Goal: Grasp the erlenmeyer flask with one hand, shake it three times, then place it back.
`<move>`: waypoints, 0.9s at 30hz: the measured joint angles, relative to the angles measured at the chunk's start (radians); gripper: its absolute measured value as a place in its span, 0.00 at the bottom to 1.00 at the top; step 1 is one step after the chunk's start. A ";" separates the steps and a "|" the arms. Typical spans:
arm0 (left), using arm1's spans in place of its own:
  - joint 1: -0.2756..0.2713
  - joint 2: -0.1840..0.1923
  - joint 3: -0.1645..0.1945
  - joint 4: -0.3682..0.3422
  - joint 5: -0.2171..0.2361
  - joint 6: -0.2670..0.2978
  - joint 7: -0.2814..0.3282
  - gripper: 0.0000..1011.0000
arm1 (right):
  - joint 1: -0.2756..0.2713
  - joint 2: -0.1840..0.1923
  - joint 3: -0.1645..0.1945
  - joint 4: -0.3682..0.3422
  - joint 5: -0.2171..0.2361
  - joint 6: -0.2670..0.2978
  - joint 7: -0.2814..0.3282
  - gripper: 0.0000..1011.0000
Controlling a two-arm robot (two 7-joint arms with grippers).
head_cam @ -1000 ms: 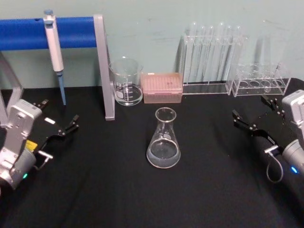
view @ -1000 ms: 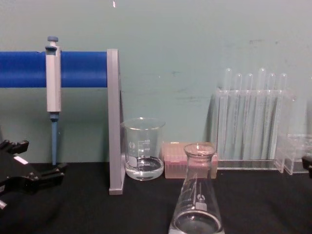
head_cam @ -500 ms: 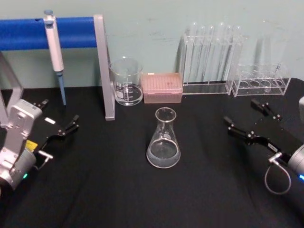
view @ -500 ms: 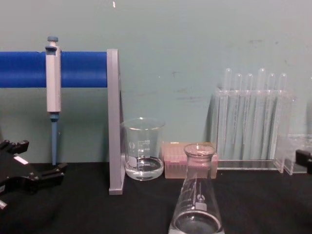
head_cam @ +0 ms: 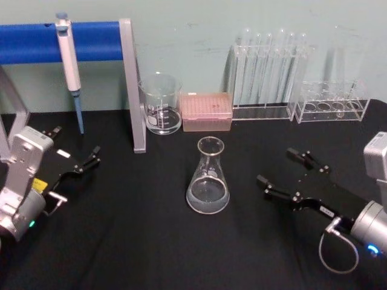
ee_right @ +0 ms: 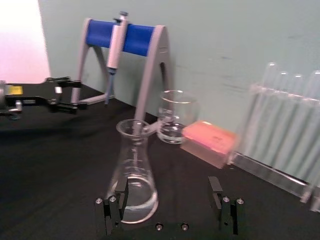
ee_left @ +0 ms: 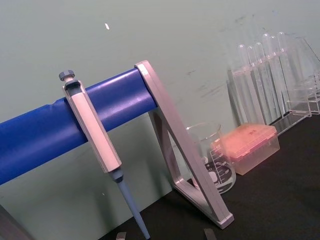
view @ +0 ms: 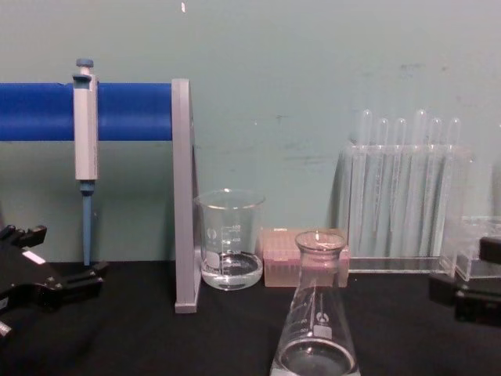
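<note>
Right gripper (head_cam: 277, 167), jaws spread wide and holding nothing, was over the black table (head_cam: 121, 241) at the robot's right; its fingertips pointed toward the erlenmeyer flask (head_cam: 208, 178) and stood clear of the glass; in the right wrist view the erlenmeyer flask (ee_right: 134, 170) stood ahead of the opening, nearer one finger than the other. The flask stood upright at mid-table with a little clear liquid at its base. Behind it, near the wall, were a beaker (head_cam: 161, 104), a pink box (head_cam: 206, 111) and a rack of test tubes (head_cam: 269, 72); a pipette (head_cam: 68, 54) hung on a blue stand (head_cam: 97, 41). Left gripper (head_cam: 75, 145), jaws likewise apart and empty, lay far left, well apart from the flask.
</note>
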 joint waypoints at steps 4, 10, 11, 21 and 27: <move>0.000 0.000 0.000 0.000 0.000 0.000 0.000 0.99 | 0.008 -0.019 -0.013 -0.002 -0.010 0.012 0.022 0.99; 0.000 0.000 0.000 0.000 0.000 0.000 0.000 0.99 | 0.037 -0.053 -0.029 0.018 -0.025 0.032 0.042 0.99; 0.000 0.000 0.000 0.000 0.000 0.000 0.000 0.99 | 0.048 -0.063 -0.034 0.025 -0.029 0.038 0.048 0.99; 0.000 0.000 0.000 0.000 0.000 0.000 0.000 0.99 | 0.114 -0.133 -0.064 0.092 -0.071 0.061 0.070 0.99; 0.000 0.000 0.000 0.000 0.000 0.000 0.000 0.99 | 0.151 -0.172 -0.077 0.142 -0.100 0.073 0.074 0.99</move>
